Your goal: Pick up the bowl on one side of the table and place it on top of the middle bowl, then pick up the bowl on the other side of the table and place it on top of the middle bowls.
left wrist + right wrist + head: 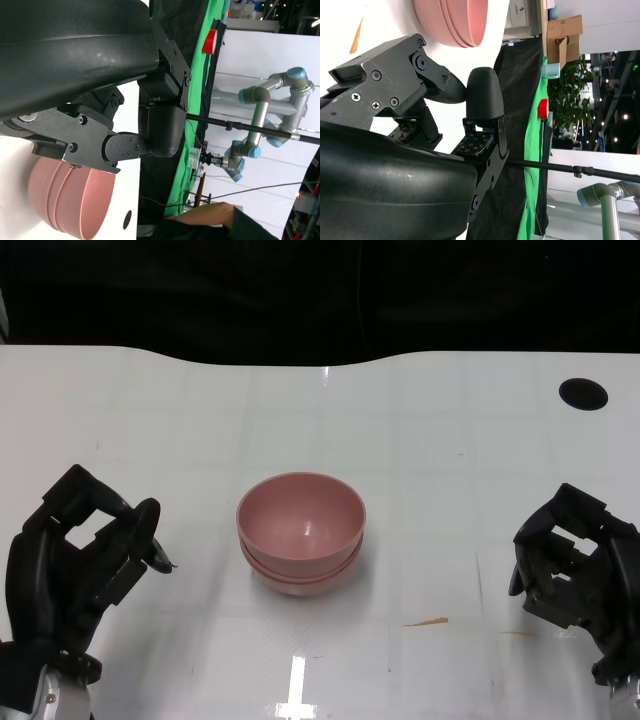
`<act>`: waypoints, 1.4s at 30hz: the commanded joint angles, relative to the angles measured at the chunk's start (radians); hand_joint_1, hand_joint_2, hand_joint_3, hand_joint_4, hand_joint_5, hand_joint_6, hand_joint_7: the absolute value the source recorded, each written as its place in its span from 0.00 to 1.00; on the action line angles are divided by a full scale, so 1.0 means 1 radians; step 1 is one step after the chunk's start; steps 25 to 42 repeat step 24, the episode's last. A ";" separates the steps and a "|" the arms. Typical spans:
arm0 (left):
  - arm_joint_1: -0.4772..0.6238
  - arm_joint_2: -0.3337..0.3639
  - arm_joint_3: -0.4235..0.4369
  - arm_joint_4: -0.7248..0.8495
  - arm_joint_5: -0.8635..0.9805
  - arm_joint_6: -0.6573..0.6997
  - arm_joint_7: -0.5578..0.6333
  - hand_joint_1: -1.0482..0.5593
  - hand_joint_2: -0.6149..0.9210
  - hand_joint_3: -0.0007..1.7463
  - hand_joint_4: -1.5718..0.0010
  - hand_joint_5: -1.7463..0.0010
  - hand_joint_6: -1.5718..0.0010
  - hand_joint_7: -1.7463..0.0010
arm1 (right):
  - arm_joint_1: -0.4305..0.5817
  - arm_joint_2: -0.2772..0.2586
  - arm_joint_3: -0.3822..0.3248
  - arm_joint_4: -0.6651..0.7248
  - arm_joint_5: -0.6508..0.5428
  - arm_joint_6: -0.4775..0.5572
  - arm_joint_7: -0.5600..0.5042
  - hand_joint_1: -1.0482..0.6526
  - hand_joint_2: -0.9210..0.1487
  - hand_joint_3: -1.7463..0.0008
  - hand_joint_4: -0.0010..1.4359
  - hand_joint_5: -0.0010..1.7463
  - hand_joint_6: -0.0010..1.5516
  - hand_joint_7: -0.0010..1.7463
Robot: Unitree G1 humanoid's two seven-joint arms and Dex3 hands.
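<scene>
With the pink bowl stack (301,532) already nested on the worktop (450,460) midway between them, the left robot hand (80,560) and right robot hand (572,568), both released and holding nothing, should simply draw back without brushing it.

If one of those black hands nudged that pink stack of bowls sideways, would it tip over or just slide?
Probably slide. The stack of pink bowls looks squat and nested snugly, so tipping seems unlikely. The glossy white table likely offers little grip. The bowls look like rigid, light plastic, so a push should move them together, though the top one might shift.
</scene>
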 commanded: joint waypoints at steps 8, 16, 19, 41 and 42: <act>0.052 -0.014 0.010 -0.078 -0.069 0.054 -0.003 0.57 0.97 0.25 0.39 0.00 0.57 0.00 | 0.009 0.027 -0.052 -0.054 0.129 0.116 0.018 0.56 0.35 0.36 0.59 1.00 0.48 0.85; 0.074 -0.017 0.004 -0.118 -0.077 0.075 0.007 0.59 0.98 0.26 0.38 0.00 0.59 0.00 | 0.020 0.032 -0.056 -0.076 0.116 0.123 0.009 0.57 0.35 0.34 0.59 1.00 0.48 0.86; 0.070 -0.014 0.005 -0.112 -0.078 0.072 0.002 0.59 0.98 0.26 0.38 0.00 0.59 0.00 | 0.017 0.032 -0.056 -0.068 0.112 0.114 0.012 0.56 0.37 0.33 0.59 1.00 0.48 0.85; 0.065 -0.010 0.009 -0.104 -0.086 0.078 -0.008 0.58 0.97 0.26 0.38 0.00 0.59 0.00 | 0.013 0.034 -0.057 -0.050 0.098 0.098 0.006 0.55 0.35 0.37 0.58 1.00 0.48 0.84; 0.065 -0.010 0.009 -0.104 -0.086 0.078 -0.008 0.58 0.97 0.26 0.38 0.00 0.59 0.00 | 0.013 0.034 -0.057 -0.050 0.098 0.098 0.006 0.55 0.35 0.37 0.58 1.00 0.48 0.84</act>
